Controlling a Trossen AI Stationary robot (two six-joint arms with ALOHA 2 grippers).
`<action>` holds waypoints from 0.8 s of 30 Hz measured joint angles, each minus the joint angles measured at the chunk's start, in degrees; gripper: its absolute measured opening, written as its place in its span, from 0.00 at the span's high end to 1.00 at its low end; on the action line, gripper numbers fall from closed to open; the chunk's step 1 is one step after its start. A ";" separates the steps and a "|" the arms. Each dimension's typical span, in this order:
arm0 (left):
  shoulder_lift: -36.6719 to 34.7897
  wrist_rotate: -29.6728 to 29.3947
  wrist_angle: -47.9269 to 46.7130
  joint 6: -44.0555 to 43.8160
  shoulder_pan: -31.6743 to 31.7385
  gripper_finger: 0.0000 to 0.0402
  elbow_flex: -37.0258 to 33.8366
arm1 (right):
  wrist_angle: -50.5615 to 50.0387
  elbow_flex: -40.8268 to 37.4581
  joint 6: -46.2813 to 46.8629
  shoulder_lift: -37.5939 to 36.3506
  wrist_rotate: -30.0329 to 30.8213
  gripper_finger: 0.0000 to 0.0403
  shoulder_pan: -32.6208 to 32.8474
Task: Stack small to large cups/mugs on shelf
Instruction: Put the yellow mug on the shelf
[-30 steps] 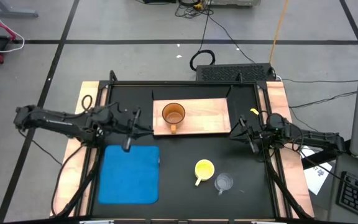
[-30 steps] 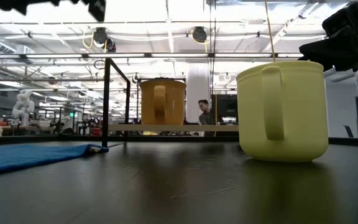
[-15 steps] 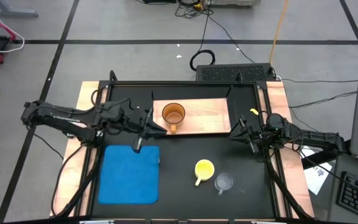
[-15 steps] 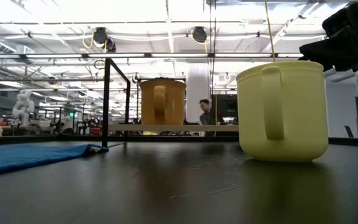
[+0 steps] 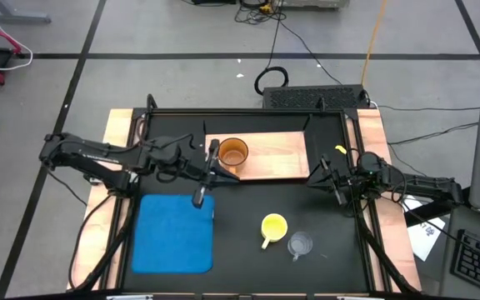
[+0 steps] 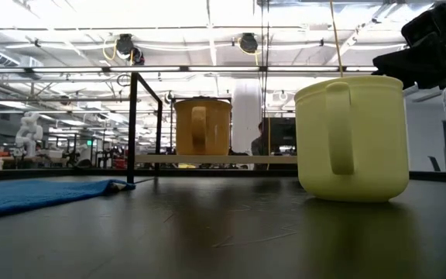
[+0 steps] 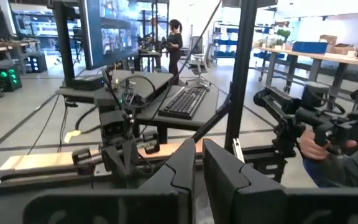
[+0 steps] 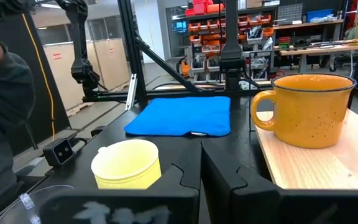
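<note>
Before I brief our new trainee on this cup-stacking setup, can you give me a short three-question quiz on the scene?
1. True or false: the orange-brown mug stands on the shelf.
2. Which cup lies closest to the yellow mug: A) the clear glass cup, B) the orange-brown mug?
3. Fill in: the mat on the table is ____.

Key: 1 true; 2 A; 3 blue.

Near right on the tabletop [image 6: 223,232] stands the yellow mug [image 6: 352,137]; farther left, the orange-brown mug [image 6: 202,126] sits on the shelf [image 6: 215,159].
</note>
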 joint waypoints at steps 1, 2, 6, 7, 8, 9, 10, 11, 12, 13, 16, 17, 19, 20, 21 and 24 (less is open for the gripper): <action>0.90 0.00 0.02 -0.01 0.00 0.95 1.26 | -0.01 0.00 -0.01 0.00 0.00 1.00 0.01; 1.75 -0.02 0.02 0.00 0.00 0.96 2.46 | -0.01 0.00 -0.01 0.00 0.00 1.00 0.00; 5.04 -0.02 -0.37 0.62 0.02 0.99 7.69 | -0.01 0.00 -0.01 0.00 0.06 1.00 0.00; 5.66 -0.04 -0.96 0.89 0.02 0.98 8.93 | 0.00 0.00 -0.01 0.00 0.07 1.00 0.00; 6.32 -0.04 -1.73 1.10 0.02 0.98 10.20 | 0.00 0.00 0.00 0.00 0.08 1.00 0.00; 7.09 -0.04 -2.08 1.43 0.02 0.99 11.55 | -0.01 0.00 -0.01 0.00 0.09 1.00 0.00; 7.75 -0.04 -2.17 1.65 0.02 0.99 12.67 | -0.01 0.00 -0.01 0.00 0.11 1.00 0.00; 8.42 -0.02 -2.46 1.72 0.08 0.99 13.70 | 0.01 0.00 -0.01 0.00 0.11 1.00 0.00; 9.14 0.01 -2.70 1.73 0.16 0.99 14.85 | 0.01 0.00 -0.01 0.00 0.11 1.00 0.00; 9.84 0.11 -3.07 1.74 0.24 0.99 15.97 | 0.01 0.00 -0.01 0.00 0.11 1.00 0.00; 11.98 1.27 -5.43 1.77 0.97 0.99 19.60 | 0.01 0.00 -0.01 0.00 0.18 1.00 0.00; 12.80 1.59 -5.79 1.74 1.27 0.99 20.63 | 0.01 0.00 -0.01 0.00 0.23 1.00 0.00; 14.54 2.42 -6.31 1.58 1.87 0.99 22.81 | 0.01 0.00 -0.04 0.00 0.27 1.00 0.00; 15.54 3.23 -6.68 1.52 2.13 0.99 23.75 | 0.05 0.00 -0.04 0.00 0.31 1.00 0.00; 16.69 3.99 -6.67 1.51 2.44 0.99 24.83 | 0.10 0.00 -0.04 -0.02 0.33 1.00 0.00; 19.95 6.31 -6.88 0.84 3.23 1.00 28.16 | 0.12 -0.02 -0.04 -0.02 0.35 1.00 0.00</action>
